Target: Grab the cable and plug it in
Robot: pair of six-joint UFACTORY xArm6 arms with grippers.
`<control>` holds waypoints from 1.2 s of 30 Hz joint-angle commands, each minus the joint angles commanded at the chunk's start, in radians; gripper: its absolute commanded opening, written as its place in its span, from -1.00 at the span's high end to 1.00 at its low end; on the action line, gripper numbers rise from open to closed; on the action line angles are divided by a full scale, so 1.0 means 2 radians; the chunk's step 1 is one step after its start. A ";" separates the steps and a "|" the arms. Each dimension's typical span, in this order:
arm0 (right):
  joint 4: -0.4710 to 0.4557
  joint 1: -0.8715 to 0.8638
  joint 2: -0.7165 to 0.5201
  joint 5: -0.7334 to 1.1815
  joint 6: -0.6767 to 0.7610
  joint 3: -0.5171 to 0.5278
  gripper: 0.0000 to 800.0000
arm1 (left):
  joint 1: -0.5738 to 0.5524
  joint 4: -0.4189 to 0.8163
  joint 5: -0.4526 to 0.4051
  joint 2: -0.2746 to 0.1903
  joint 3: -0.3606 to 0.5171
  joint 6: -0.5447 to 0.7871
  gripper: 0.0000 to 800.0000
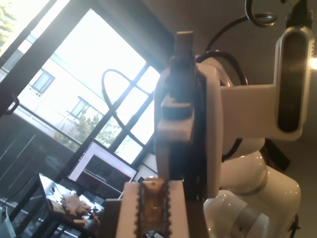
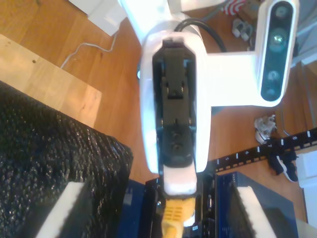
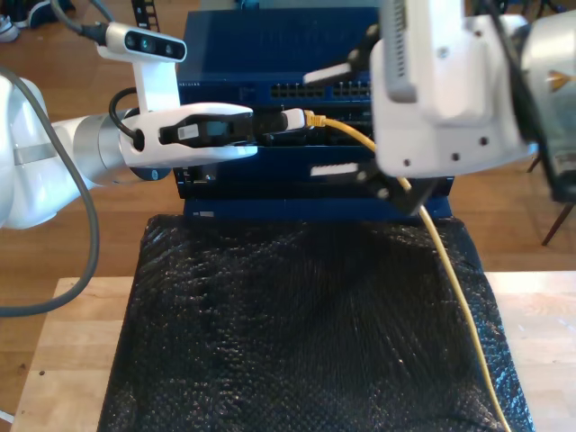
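Observation:
The cable (image 3: 450, 270) is thin and yellow-orange. It runs from the front of the exterior view's right side up to my first gripper (image 3: 295, 119), which reaches in from that view's left and is shut on the cable's plug end. In the first wrist view the clear yellowish plug (image 1: 151, 198) sits between the white pads (image 1: 128, 213). My second gripper (image 3: 333, 120) hangs at the exterior view's right, open, with its white fingers (image 3: 328, 72) above and below the cable, not touching it. The second wrist view faces my first gripper (image 2: 176, 191), with the yellow cable boot (image 2: 176, 215) at its tip.
A blue network switch (image 3: 261, 40) with rows of ports (image 3: 315, 90) stands behind both grippers. A black bubble-wrap mat (image 3: 297, 333) covers the wooden table (image 3: 63, 360) in front. Wood floor (image 2: 114, 74) lies below.

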 joint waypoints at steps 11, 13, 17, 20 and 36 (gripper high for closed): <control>0.000 -0.001 -0.002 -0.015 0.000 0.001 -0.48 | -0.001 -0.001 0.015 0.008 0.000 -0.001 0.99; 0.000 -0.001 -0.002 -0.015 0.001 0.001 -0.33 | -0.001 -0.001 0.017 0.008 0.000 -0.001 0.99; 0.000 -0.001 -0.002 -0.015 0.002 0.001 -0.25 | -0.001 -0.002 0.021 0.008 0.000 -0.001 0.99; 0.000 -0.001 -0.002 -0.015 0.002 0.001 -0.20 | -0.001 -0.002 0.021 0.009 0.002 -0.001 0.99; 0.001 0.002 -0.004 -0.014 0.002 0.001 -0.12 | 0.000 -0.021 0.025 0.012 0.007 -0.010 0.99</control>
